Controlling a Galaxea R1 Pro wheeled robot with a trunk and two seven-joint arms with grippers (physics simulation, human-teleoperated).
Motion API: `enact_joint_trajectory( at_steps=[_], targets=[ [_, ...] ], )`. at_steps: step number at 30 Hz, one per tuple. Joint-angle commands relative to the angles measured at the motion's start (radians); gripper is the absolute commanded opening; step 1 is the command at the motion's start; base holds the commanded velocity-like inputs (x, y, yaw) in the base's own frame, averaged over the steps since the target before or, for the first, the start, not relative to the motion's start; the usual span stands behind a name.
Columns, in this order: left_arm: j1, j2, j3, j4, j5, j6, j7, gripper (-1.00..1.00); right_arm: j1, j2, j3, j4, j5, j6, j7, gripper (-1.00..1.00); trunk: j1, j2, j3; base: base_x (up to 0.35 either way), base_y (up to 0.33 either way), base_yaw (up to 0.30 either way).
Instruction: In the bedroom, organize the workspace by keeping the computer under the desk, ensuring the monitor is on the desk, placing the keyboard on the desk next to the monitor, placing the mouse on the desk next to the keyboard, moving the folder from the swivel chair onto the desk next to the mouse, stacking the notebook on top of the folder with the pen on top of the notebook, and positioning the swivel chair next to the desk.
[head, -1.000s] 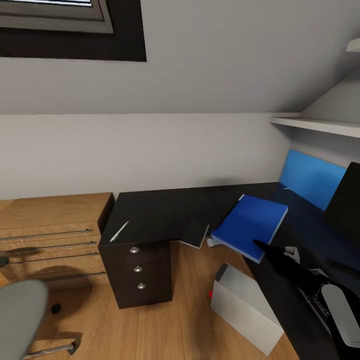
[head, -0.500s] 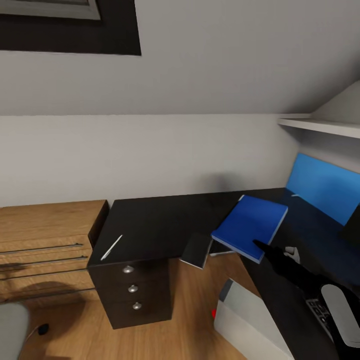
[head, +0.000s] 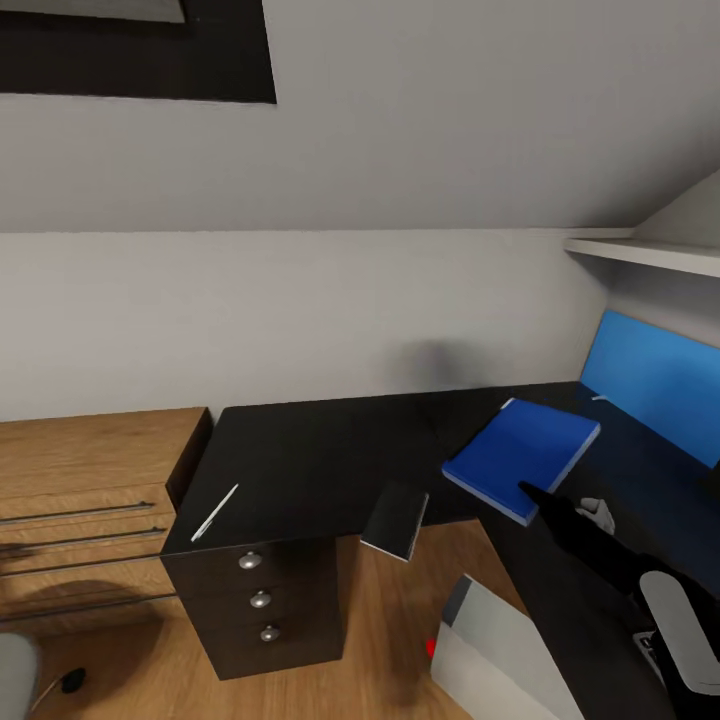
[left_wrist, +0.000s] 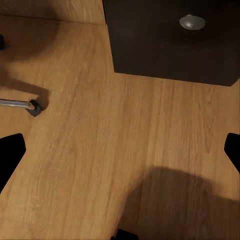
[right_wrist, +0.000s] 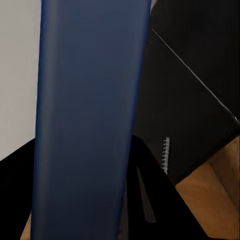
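The bright blue folder (head: 525, 452) lies low over the inner corner of the black desk (head: 310, 455); I cannot tell if it rests on the top. My right gripper (head: 530, 492) is shut on its near edge, and in the right wrist view the folder (right_wrist: 85, 120) runs between the black fingers (right_wrist: 150, 200). The grey notebook (head: 395, 520) hangs over the desk's front edge, left of the folder. The white pen (head: 214, 513) lies above the drawer unit (head: 262, 598). The silver computer (head: 490, 655) stands on the floor beneath the desk. My left gripper (left_wrist: 120, 155) is open over bare floor.
A light wooden drawer chest (head: 85, 495) stands left of the desk. A blue panel (head: 655, 375) and a white shelf (head: 640, 250) line the right wall. The swivel chair's seat edge (head: 12, 680) and a caster (head: 70, 682) show at the lower left; its chrome leg (left_wrist: 20, 104) lies near the left gripper.
The camera has shifted, sliding the chair and monitor mostly out of the picture. The folder, still held, has moved right, away from the notebook and further onto the desk.
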Motion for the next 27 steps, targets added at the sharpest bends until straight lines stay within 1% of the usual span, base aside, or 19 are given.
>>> enact_joint_trajectory(
  at_steps=[1,2,4,5,6,8,9,11,12,13,14,15,16,17,20,22,25,26,27],
  targets=[
    [-0.001,-0.001,-0.002,0.0,0.003,-0.003,0.003,1.0,-0.002,0.0,-0.002,0.006,-0.009,-0.003,-0.027,-1.0,0.0,-0.001,-0.001,0.008,0.0,0.0],
    [-0.001,-0.001,-0.002,0.0,0.003,-0.003,0.003,1.0,-0.003,0.0,-0.002,0.009,-0.016,-0.007,-0.04,-1.0,0.0,-0.001,-0.001,0.006,0.0,0.0],
    [-0.001,-0.001,-0.001,0.001,0.003,-0.003,0.003,1.0,-0.006,0.001,-0.002,0.019,-0.046,-0.019,-0.071,-1.0,0.0,-0.001,-0.001,0.003,0.0,0.0],
    [-0.001,-0.001,-0.001,0.0,0.003,-0.003,0.003,1.0,-0.009,0.001,-0.002,0.03,-0.071,-0.027,-0.086,-1.0,0.0,-0.001,-0.001,0.002,0.0,0.0],
    [-0.001,-0.001,-0.001,0.0,0.003,-0.003,0.003,1.0,-0.029,0.001,-0.002,0.05,-0.114,-0.037,-0.11,-1.0,0.0,-0.001,-0.001,0.001,0.0,0.0],
    [-0.001,-0.001,-0.001,0.001,0.003,-0.003,0.003,1.0,-0.088,0.001,-0.001,0.081,-0.155,-0.043,-0.149,-1.0,0.0,-0.001,-0.001,0.0,0.0,0.0],
    [-0.001,0.0,-0.002,0.0,0.003,-0.003,0.003,1.0,-0.245,-0.001,-0.001,0.215,-0.179,-0.058,-0.195,-1.0,0.0,-0.001,-0.001,0.0,0.0,0.0],
    [-0.001,0.0,-0.002,0.0,0.003,-0.003,0.003,1.0,-0.343,-0.002,0.0,0.318,-0.183,-0.072,-0.203,-1.0,0.0,-0.001,-0.001,0.0,0.0,0.0],
    [-0.001,0.0,-0.002,0.0,0.003,-0.003,0.003,1.0,-0.367,-0.002,0.0,0.347,-0.183,-0.077,-0.204,-1.0,0.0,-0.001,-0.001,0.0,0.0,0.0],
    [-0.001,0.0,-0.002,0.0,0.003,-0.003,0.003,1.0,-0.48,-0.002,0.0,0.525,-0.185,-0.143,-0.207,-1.0,0.0,-0.001,-0.001,0.0,0.0,0.0],
    [-0.001,0.0,-0.001,0.0,0.003,-0.003,0.003,1.0,-0.549,0.009,0.002,0.656,-0.185,-0.256,-0.205,-1.0,0.0,-0.001,-0.001,0.0,0.0,0.0],
    [-0.001,0.0,-0.001,0.0,0.004,-0.003,0.003,1.0,-0.555,0.024,0.003,0.669,-0.182,-0.275,-0.203,-1.0,0.0,-0.001,-0.001,0.0,0.0,0.0],
    [-0.001,0.0,-0.001,0.0,0.004,-0.003,0.003,1.0,-0.558,0.03,0.003,0.673,-0.181,-0.282,-0.202,-1.0,0.0,-0.001,-0.001,0.0,0.0,0.0],
    [-0.001,0.0,0.0,0.0,0.004,-0.003,0.003,1.0,-0.563,0.047,0.004,0.685,-0.177,-0.301,-0.201,-1.0,0.0,-0.001,-0.001,0.0,0.0,0.0],
    [-0.001,0.0,0.0,0.0,0.004,-0.003,0.003,1.0,-0.564,0.063,0.006,0.693,-0.166,-0.327,-0.2,-1.0,0.0,-0.001,-0.001,0.0,0.0,0.0],
    [-0.001,0.0,0.0,0.0,0.005,-0.003,0.003,1.0,-0.564,0.087,0.006,0.696,-0.145,-0.366,-0.2,-1.0,0.0,-0.001,-0.001,0.0,0.0,0.0],
    [-0.001,-0.001,0.001,0.0,0.004,-0.004,0.003,1.0,-0.562,0.138,0.007,0.698,-0.08,-0.508,-0.196,-1.0,0.0,-0.001,-0.001,0.0,0.0,0.0],
    [-0.001,0.0,0.001,0.0,0.005,-0.004,0.003,1.0,-0.56,0.182,0.007,0.7,-0.031,-0.626,-0.193,-1.0,0.0,-0.001,-0.001,0.0,0.0,0.0],
    [-0.001,0.0,0.001,0.0,0.005,-0.004,0.003,1.0,-0.56,0.189,0.007,0.7,-0.026,-0.639,-0.193,-1.0,0.0,-0.001,-0.001,0.0,0.0,0.0]
  ],
)
